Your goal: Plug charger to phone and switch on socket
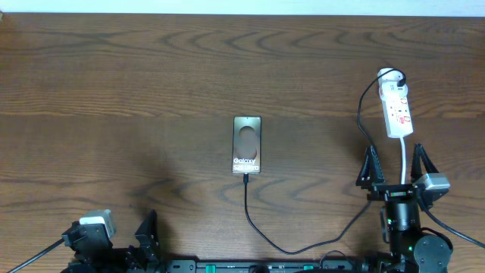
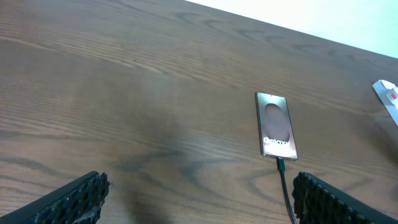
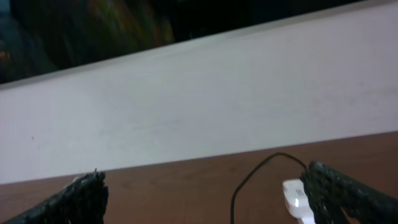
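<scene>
The left hand [image 2: 200, 182] and right hand [image 1: 395, 157] both stood wide open and empty, the charger [image 1: 248, 208] tip meeting the phone [image 1: 247, 144] on the bench [image 1: 114, 91].

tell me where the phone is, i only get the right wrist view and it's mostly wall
Observer: The phone lies face up mid-table, off to the left of the right gripper.
Operator: is the charger in it
Observer: The charger plug tip meets the phone's near edge and looks inserted.
Operator: and the socket
Observer: The socket lies lengthwise straight ahead of the open right gripper, with its white cord running back between the jaws.
</scene>
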Tool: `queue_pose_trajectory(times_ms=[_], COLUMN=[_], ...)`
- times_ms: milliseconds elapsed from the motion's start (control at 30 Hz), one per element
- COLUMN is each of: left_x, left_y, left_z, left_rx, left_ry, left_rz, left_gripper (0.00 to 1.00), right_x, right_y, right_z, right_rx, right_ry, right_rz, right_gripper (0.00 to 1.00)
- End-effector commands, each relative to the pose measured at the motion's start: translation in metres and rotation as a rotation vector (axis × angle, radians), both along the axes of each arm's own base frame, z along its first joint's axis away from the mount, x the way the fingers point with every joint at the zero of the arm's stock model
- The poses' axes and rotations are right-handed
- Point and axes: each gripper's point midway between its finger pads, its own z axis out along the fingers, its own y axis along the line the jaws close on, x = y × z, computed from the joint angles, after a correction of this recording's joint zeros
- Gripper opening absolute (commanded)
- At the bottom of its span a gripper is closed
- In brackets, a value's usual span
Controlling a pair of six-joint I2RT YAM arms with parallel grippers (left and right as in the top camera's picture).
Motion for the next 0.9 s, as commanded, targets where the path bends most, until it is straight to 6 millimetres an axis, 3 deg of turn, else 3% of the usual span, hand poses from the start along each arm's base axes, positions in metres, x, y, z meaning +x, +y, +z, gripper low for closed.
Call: queue_pose_trajectory(times_ms=[0,433,767,867], left_x=[-0.002,-0.002,-0.002,-0.002], left_y=[0.003,0.003,0.003,0.003], left_z=[0.006,0.006,0.006,0.006], left_rx=[0.018,0.018,0.018,0.018], left_ry=[-0.024,-0.025,-0.025,-0.024], left_rz=[0.006,0.006,0.006,0.006], left_gripper=[0.96,0.96,0.96,0.96], right_x=[0.003,0.009,0.015,0.015], right_y=[0.003,-0.006,-0.016,-0.019], right_z=[-0.009,-0.03,-0.062,-0.085], right_rx=[-0.011,0.002,0.025,0.034], right_ry=[-0.006,0.015,0.122,0.215], right_rz=[0.014,-0.034,-0.092,-0.112], right_gripper=[0.99,0.99,0.99,0.99])
